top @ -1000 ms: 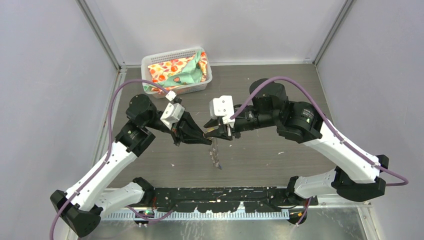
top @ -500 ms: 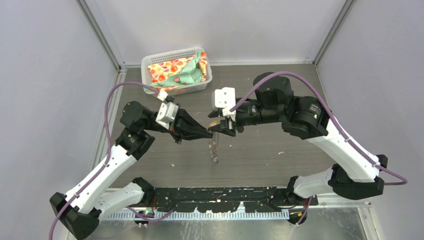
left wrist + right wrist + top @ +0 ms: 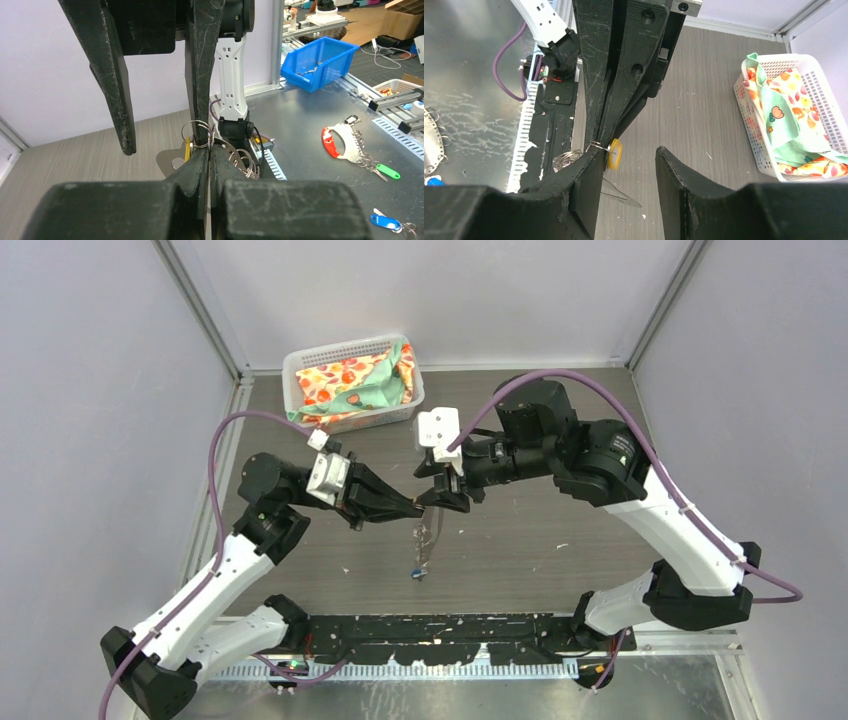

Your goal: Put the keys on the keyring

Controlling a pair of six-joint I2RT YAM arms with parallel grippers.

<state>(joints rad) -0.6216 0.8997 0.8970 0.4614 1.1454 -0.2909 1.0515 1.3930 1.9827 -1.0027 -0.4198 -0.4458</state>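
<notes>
Keyring [image 3: 170,161] pinched in left gripper [image 3: 208,150], right gripper [image 3: 626,153] parted beside it, above table [image 3: 560,420] centre.

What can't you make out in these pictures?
Right wrist view: whether the yellow key is threaded; the left arm's jaws cover the join.
Left wrist view: most of the keyring; its own jaws hide it.
Top view: the dangling blue key; too small for detail.

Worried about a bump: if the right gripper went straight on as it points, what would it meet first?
Likely the yellow key and keyring held by the left gripper; depth is unclear.
</notes>
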